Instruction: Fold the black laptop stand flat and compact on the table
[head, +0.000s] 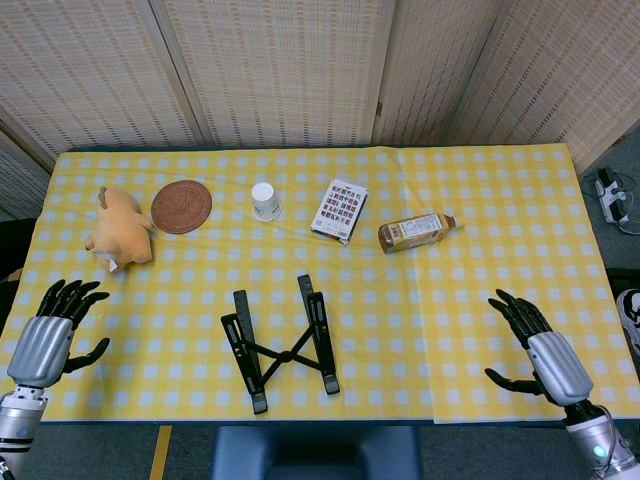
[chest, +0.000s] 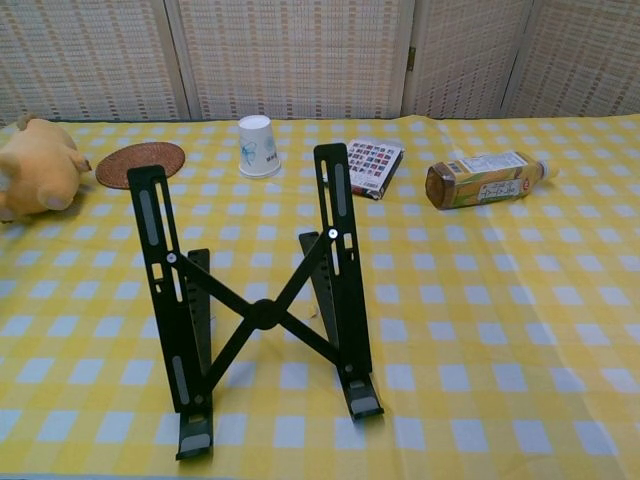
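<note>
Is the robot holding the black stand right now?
No, the laptop stand sits alone on the table, while the left hand and the right hand hover open far out to each side.

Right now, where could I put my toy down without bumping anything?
Bare cloth lies between the stand and the right robot hand, below the bottle. Another patch sits between the stand and the left robot hand. The far row, plush to bottle, is crowded.
</note>
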